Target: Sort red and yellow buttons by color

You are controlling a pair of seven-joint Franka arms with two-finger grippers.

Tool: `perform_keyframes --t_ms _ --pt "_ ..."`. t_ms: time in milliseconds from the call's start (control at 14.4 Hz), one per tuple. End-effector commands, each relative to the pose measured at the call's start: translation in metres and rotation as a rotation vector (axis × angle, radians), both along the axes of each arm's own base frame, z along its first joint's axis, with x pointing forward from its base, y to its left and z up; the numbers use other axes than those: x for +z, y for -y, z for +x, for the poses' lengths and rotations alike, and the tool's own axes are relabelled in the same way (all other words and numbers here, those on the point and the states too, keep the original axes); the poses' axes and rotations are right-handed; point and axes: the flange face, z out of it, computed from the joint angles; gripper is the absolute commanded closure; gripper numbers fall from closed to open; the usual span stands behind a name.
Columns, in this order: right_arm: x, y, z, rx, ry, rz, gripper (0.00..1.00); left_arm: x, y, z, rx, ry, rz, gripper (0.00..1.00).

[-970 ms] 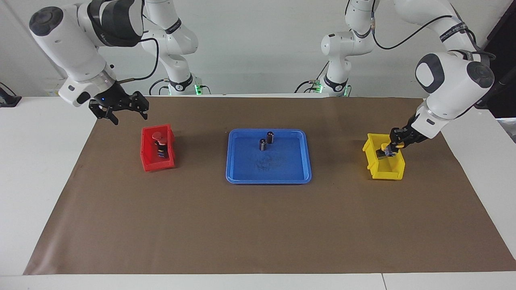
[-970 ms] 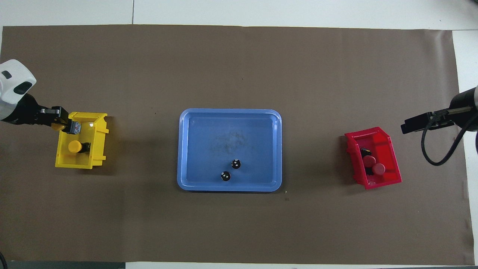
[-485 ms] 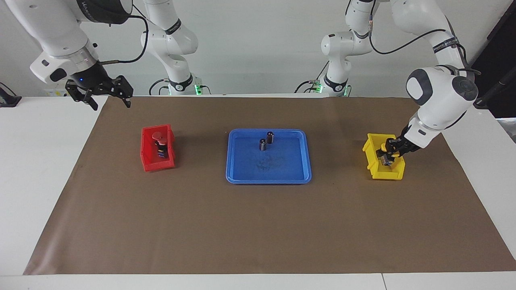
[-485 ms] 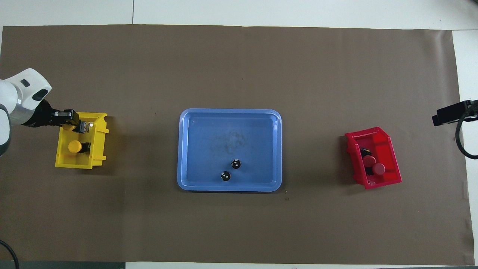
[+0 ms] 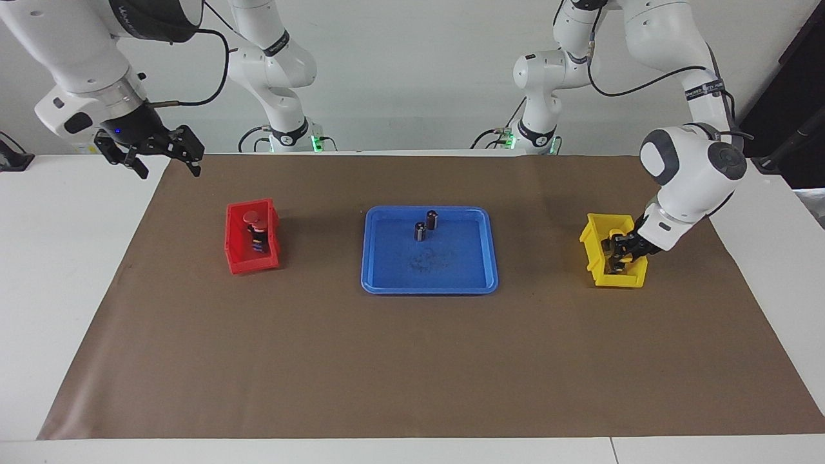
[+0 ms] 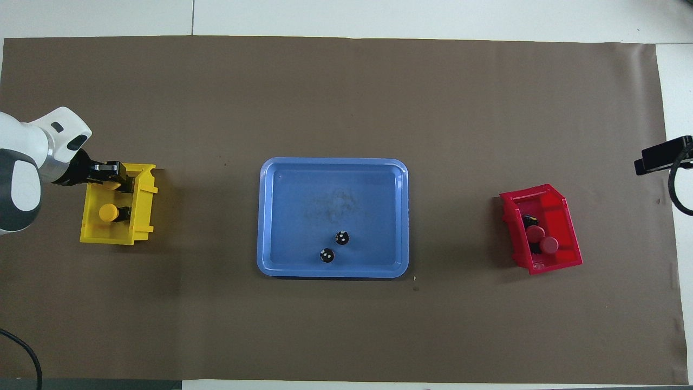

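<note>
Yellow button (image 6: 112, 183) pinched by left tool (image 5: 617, 252) down in yellow bin (image 5: 596, 259), right tool (image 5: 162, 156) spread wide, raised over table edge.

A white table (image 5: 58, 270) carries a brown mat (image 5: 412, 361). On it: blue tray (image 6: 268, 216) centre, yellow bin (image 6: 142, 216) at nine o'clock, red bin (image 6: 566, 208) at three o'clock in the overhead view

2 white arms (image 5: 693, 164), grey joint caps, black cables, black tools.

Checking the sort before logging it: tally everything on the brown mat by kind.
Red-capped black-bodied push buttons: 2
Yellow-capped push buttons: 2, one in the left gripper
Small dark cylinders: 2
Plastic bins, red and yellow: 2
Blue plastic tray: 1
Total: 9
</note>
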Motion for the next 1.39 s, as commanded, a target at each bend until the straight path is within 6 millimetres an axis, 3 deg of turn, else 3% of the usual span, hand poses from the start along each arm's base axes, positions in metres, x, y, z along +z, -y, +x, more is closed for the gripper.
perform_keyframes --t_ms 0,277,554,762,1040,1317 --pt "0.002 -0.006 0.01 -0.027 -0.008 -0.003 0.0 -0.005 -0.006 -0.001 0.007 0.029 -0.006 0.99" --pt "0.002 -0.009 0.01 -0.023 -0.003 -0.007 0.0 -0.011 -0.007 -0.004 0.007 0.032 -0.004 0.98" --pt "0.003 -0.009 0.009 -0.023 0.001 -0.005 0.0 -0.014 -0.006 -0.005 0.007 0.048 -0.002 0.6" --pt "0.002 -0.009 0.009 -0.023 0.0 -0.005 0.0 -0.013 -0.006 -0.003 0.007 0.049 -0.002 0.49" --pt "0.004 -0.003 0.007 -0.031 -0.006 -0.005 0.0 -0.01 -0.005 -0.001 0.011 0.049 -0.003 0.44" --pt "0.003 -0.011 0.007 -0.018 -0.008 -0.005 0.0 0.009 -0.002 0.004 0.006 0.028 -0.007 0.44"
